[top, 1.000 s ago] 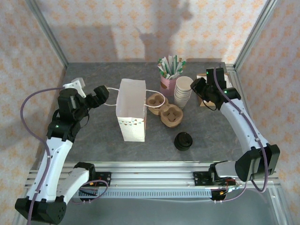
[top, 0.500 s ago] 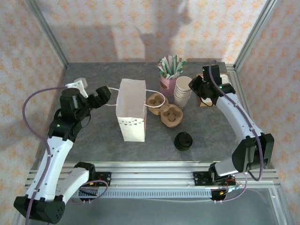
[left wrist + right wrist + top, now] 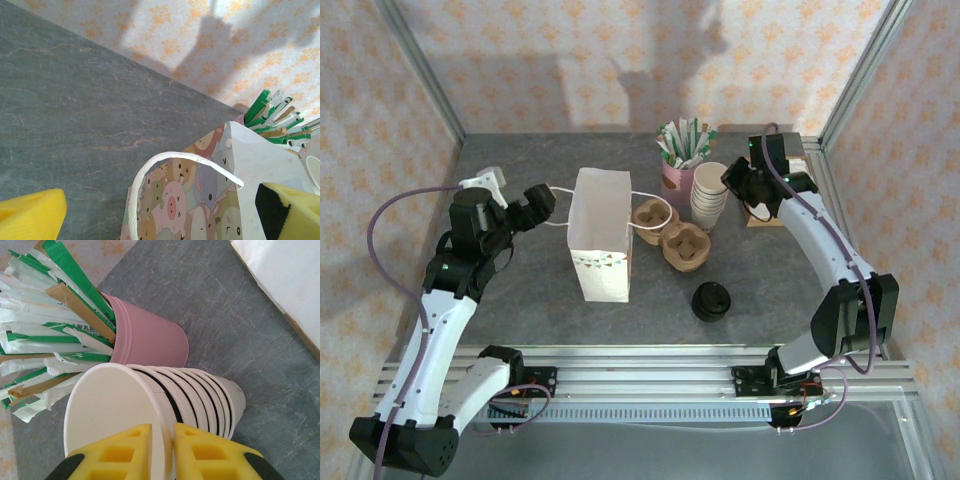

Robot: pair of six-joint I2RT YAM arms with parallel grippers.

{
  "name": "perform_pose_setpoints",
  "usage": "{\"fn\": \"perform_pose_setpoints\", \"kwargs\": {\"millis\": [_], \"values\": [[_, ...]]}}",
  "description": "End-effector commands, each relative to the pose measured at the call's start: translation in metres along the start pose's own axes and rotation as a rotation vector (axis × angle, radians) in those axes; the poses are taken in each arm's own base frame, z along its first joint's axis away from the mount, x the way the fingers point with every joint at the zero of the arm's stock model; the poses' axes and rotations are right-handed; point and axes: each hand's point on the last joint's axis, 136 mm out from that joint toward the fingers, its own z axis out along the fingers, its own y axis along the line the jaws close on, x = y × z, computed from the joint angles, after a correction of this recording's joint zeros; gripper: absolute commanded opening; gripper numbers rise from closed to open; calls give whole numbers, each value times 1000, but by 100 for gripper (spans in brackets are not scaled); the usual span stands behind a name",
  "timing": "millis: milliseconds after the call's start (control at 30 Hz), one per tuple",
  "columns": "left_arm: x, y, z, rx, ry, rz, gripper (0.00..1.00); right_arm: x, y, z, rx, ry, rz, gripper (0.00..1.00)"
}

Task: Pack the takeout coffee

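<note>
While the left gripper [image 3: 532, 203] hangs with its 2 pads spread wide beside the white paper bag [image 3: 600, 235] at center-left, the black cup lids stand alone on the grey table [image 3: 520, 300], lower right of the bag. At upper right, the right gripper [image 3: 162, 450] pinches the top cup's rim on the cup stack [image 3: 200, 390], just beside a pink cup [image 3: 150, 340] of sachets.
</note>
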Motion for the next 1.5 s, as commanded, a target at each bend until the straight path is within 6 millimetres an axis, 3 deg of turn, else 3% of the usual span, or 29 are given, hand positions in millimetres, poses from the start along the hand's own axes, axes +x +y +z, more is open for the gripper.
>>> {"fn": "perform_pose_setpoints", "kwargs": {"millis": [0, 167, 367, 600, 767, 900, 1033, 1267, 1467], "values": [[-6, -3, -3, -7, -15, 25, 99, -7, 12, -6, -26, -14, -13, 13], [-5, -2, -3, -9, -13, 25, 99, -9, 15, -14, -32, -20, -25, 0], [-6, -2, -3, -11, -14, 24, 98, -21, 30, -38, -76, -68, -51, 0], [-5, 0, -3, -21, -16, 25, 98, -43, 57, -99, -140, -157, -76, 0], [-7, 2, -4, -33, -20, 29, 99, -39, 65, -151, -208, -197, -86, 0], [-7, 4, -3, -44, -23, 29, 99, -4, 59, -180, -256, -164, -105, 0], [-5, 6, -1, -54, -11, 30, 99, 48, 33, -192, -263, -85, -101, 0], [-6, 8, 0, -78, 6, 48, 99, 150, -12, -168, -278, 145, -91, 0], [-10, 10, -5, -93, -13, 69, 99, 216, -25, -135, -291, 257, -150, 0]]}}
